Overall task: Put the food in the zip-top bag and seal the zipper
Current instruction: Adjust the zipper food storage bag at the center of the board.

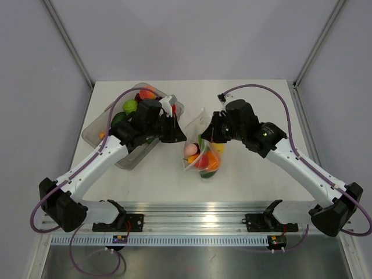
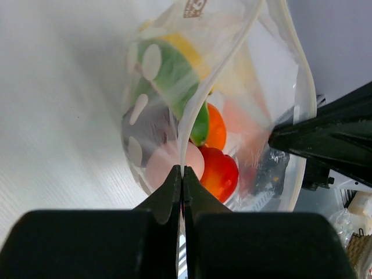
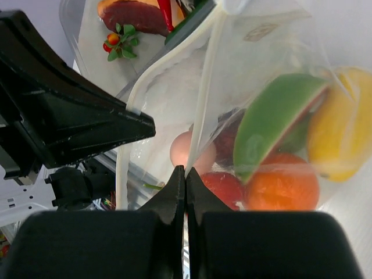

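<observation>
The left tool and the right tool, seen from above, each meet the mouth of the zip-top bag, which lies mid-table with the food inside. In the left wrist view, the left tool is closed on the zipper, and a brown printed mark is unreadable. In the right wrist view, the right tool pinches the opposite lip. I think both strips should be aligned before pressing along them.

zip-top bag: clear, mid-table | food: colourful, inside | zipper: unsealed, gaping
</observation>
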